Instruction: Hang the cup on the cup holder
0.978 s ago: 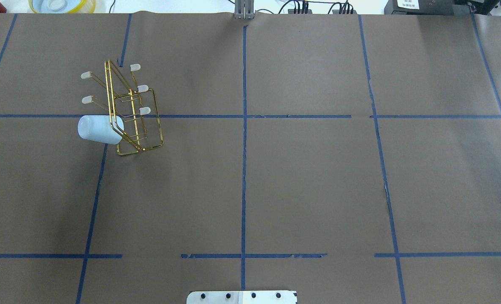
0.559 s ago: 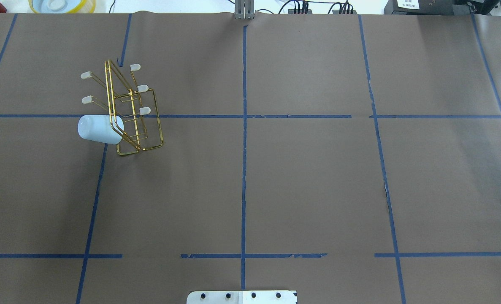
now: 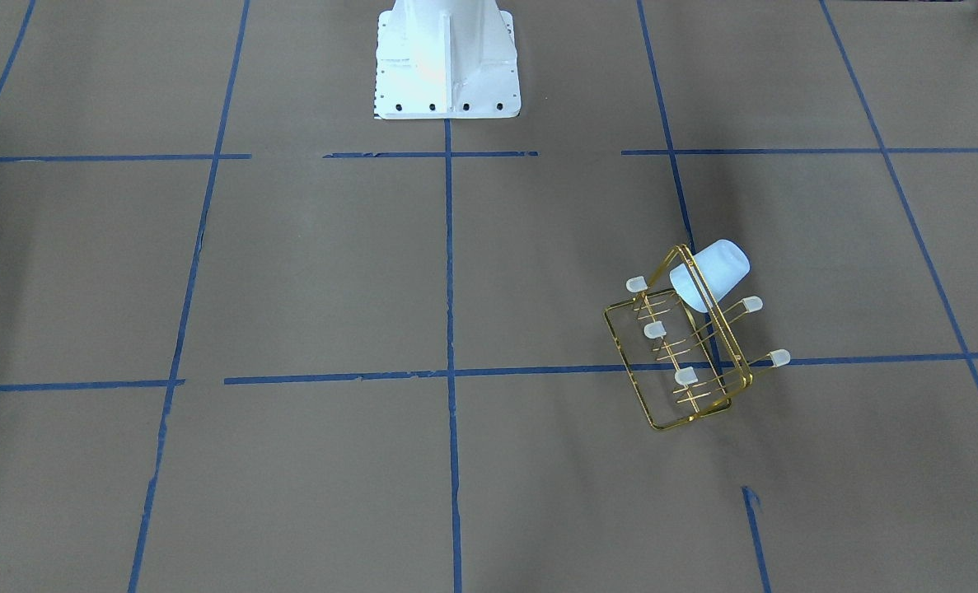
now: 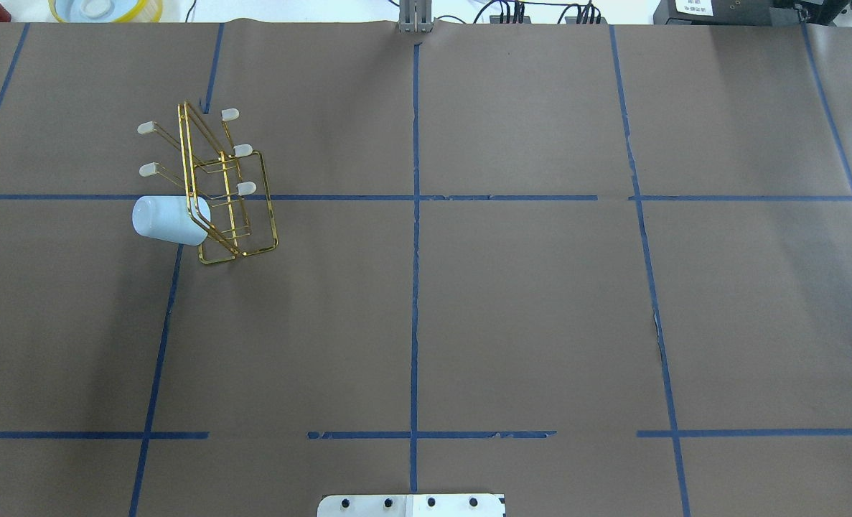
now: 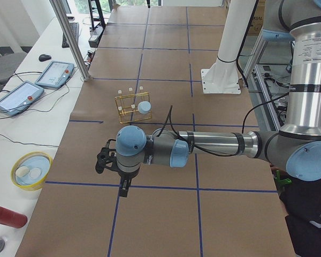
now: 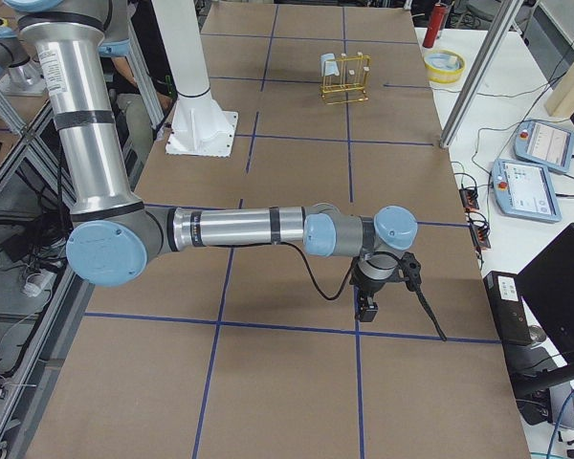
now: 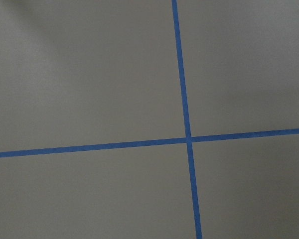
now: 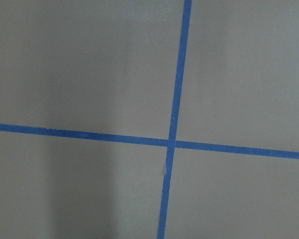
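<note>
The pale blue-white cup (image 4: 167, 220) sits tilted over a near-left prong of the gold wire cup holder (image 4: 233, 195), its closed end pointing outward. Both also show in the front-facing view, cup (image 3: 715, 272) and holder (image 3: 686, 366), and small in the side views, cup (image 5: 144, 107) and holder. My left gripper (image 5: 123, 190) shows only in the exterior left view, hanging over bare table well away from the holder. My right gripper (image 6: 368, 310) shows in the exterior right view and, small, at the top of the left one, far from the holder. I cannot tell whether either is open or shut. Both wrist views show only table paper.
Brown paper with blue tape lines (image 4: 415, 287) covers the table. The white robot base (image 3: 447, 58) stands at the near edge. A yellow-rimmed bowl (image 5: 29, 171) and a red cylinder (image 5: 5, 217) lie off the far-left corner. Tablets (image 6: 531, 186) lie beyond the table's far edge.
</note>
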Controlling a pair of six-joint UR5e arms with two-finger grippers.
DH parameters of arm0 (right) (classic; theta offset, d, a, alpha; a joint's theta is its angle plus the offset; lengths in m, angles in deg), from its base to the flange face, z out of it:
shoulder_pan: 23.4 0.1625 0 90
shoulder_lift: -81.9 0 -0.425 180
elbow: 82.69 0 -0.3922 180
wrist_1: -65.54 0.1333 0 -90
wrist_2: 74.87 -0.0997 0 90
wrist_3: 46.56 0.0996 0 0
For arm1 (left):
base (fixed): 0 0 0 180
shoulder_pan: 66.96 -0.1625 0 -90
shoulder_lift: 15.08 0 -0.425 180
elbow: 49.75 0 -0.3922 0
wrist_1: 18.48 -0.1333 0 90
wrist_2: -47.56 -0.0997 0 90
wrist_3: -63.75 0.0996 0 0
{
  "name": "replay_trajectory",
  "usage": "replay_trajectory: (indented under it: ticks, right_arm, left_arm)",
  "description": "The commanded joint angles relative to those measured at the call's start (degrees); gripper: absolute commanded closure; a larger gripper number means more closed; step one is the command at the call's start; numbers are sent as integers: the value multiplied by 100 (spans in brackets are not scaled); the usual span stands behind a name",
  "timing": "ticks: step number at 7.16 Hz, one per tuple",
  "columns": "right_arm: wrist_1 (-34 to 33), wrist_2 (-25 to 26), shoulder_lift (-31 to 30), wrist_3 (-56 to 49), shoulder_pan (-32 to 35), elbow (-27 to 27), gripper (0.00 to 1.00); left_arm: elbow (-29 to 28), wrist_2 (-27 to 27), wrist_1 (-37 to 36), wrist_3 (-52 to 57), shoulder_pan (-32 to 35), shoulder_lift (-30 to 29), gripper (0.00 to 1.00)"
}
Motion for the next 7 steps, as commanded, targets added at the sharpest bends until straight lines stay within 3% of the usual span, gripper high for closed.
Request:
replay_trajectory:
  ticks: [1,3,7]
  right_arm:
    - [0,0,0,0,0,0,0]
    - [0,0,0,0,0,0,0]
    - [0,0,0,0,0,0,0]
  left_arm:
    - [-65,10,120,12,-8,22,0]
    - [-109,1,612,-4,-16,39,0]
    - [-408,1,227,-22,-420,-4,0]
